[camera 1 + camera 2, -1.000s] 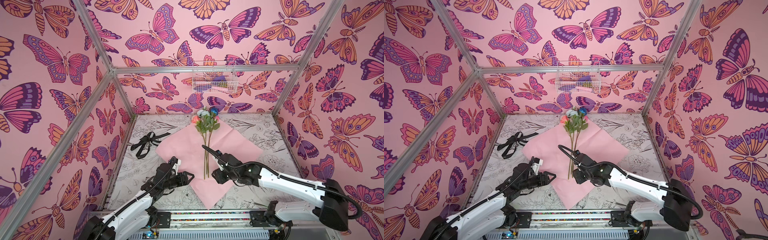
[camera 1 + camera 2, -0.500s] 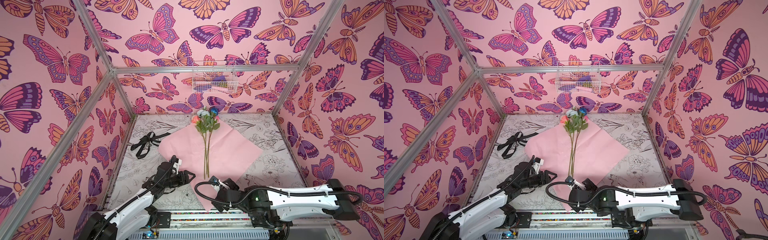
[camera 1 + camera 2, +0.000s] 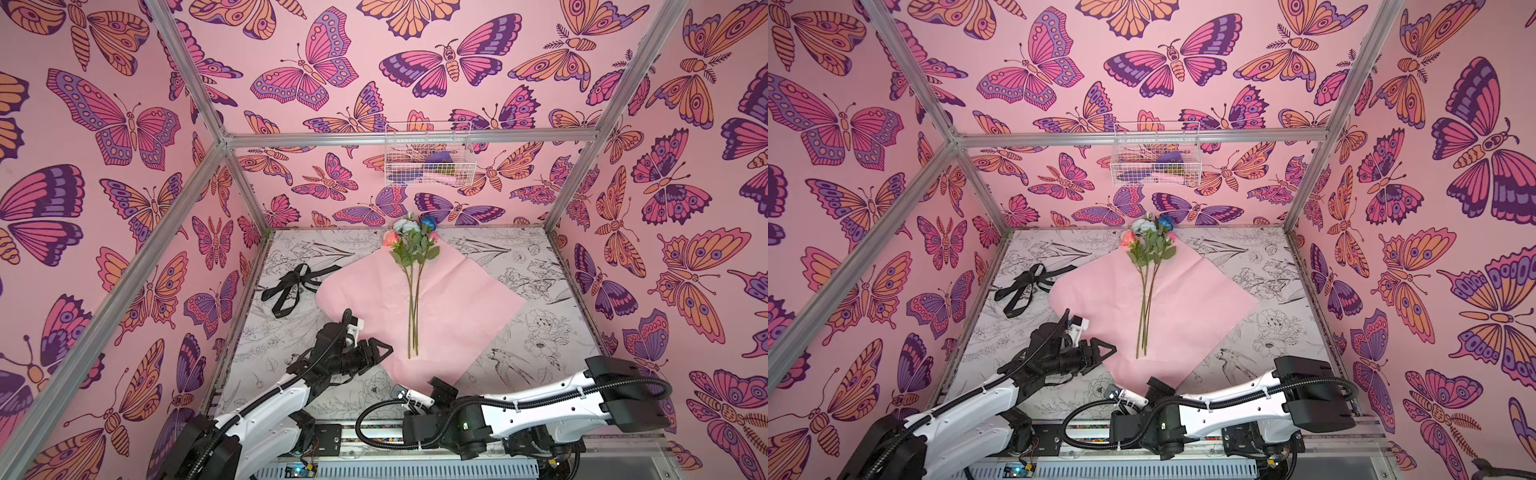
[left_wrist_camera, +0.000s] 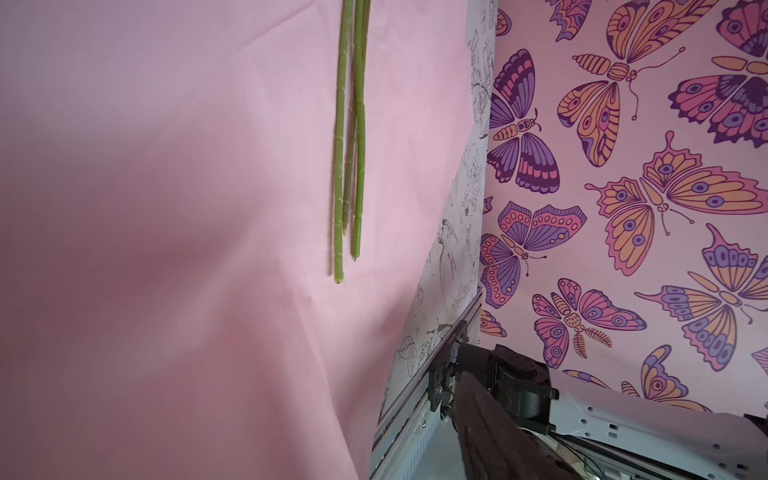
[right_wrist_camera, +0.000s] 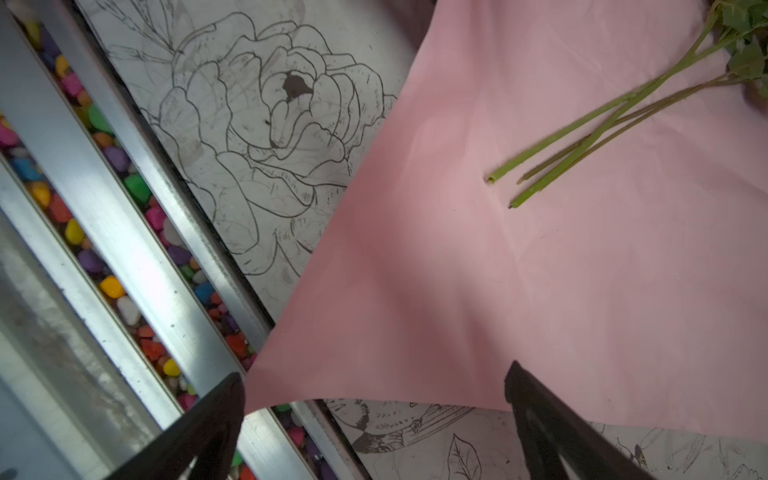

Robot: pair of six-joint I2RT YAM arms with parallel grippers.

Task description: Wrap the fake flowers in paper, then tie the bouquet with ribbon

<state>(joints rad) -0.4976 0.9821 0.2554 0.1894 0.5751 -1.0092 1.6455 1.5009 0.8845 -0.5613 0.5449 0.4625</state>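
The bouquet of fake flowers (image 3: 413,249) (image 3: 1150,249) lies loose on a pink paper sheet (image 3: 457,307) (image 3: 1192,307), blooms toward the back wall and bare green stems (image 4: 340,166) (image 5: 602,120) pointing to the front. My left gripper (image 3: 374,353) (image 3: 1100,352) hovers open at the sheet's near-left edge. In its wrist view only one dark finger (image 4: 478,415) shows and the paper (image 4: 166,166) hides the rest. My right gripper (image 3: 436,388) (image 3: 1156,384) (image 5: 374,372) sits low at the front, wide open, with the sheet's slightly raised near corner (image 5: 540,291) between its fingers.
A black ribbon (image 3: 291,286) (image 3: 1021,286) lies bunched on the flower-print table left of the sheet. A white wire basket (image 3: 428,158) hangs on the back wall. Metal rails and a strip of coloured pebbles (image 5: 137,187) run along the table's front edge.
My right arm has pulled back from the stems and dropped low to the sheet's near corner, opening its jaws wide. The left arm has barely moved.
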